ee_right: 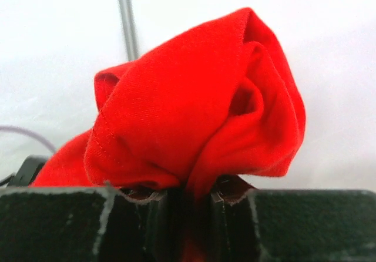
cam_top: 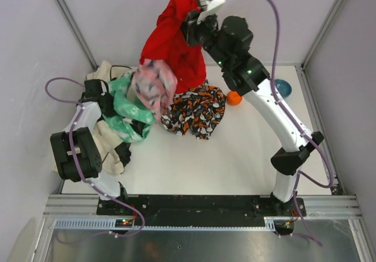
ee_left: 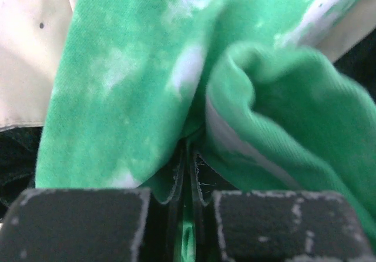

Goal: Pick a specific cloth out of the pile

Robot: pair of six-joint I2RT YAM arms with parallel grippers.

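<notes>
1. Overhead view: I can read no text, label, brand or number anywhere. The black cloth with orange and white print [cam_top: 197, 110] carries a pattern only, no letters.
2. Left wrist view: nothing legible on the green-and-white fabric [ee_left: 135, 80].
3. Right wrist view: nothing legible on the red cloth [ee_right: 194, 115] either.

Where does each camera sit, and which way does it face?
Top external: above, behind the bases, looking down on table, pile, left arm, right arm.
Left wrist: on the wrist, looks along the left gripper, shut on green cloth.
Right wrist: on the wrist, looks along the right gripper, shut on red cloth.
Shared: top and right wrist show the red cloth.
</notes>
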